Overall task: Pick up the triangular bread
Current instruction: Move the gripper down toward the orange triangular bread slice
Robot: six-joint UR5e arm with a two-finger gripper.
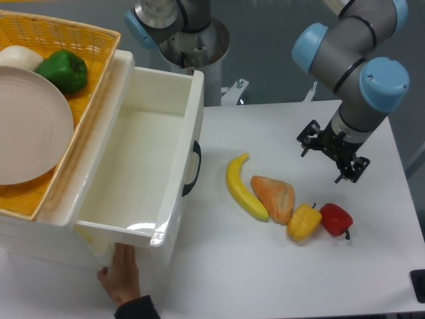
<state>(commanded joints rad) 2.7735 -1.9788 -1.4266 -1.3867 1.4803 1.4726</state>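
Meanwhile, basket (99, 50) holds plate (26, 129) and green pepper (64, 70); claw (332, 151) state unclear.

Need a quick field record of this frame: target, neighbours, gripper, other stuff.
target: triangular bread, lying on the white table, not held
left neighbour: banana, its lower end touching the bread
right neighbours: yellow pepper, then red pepper
gripper: above the table, up and right of the bread, holding nothing; jaw state unclear
drawer: white drawer pulled open, nothing visible inside
basket: yellow basket with green pepper and plate
person: hand at the drawer's front edge
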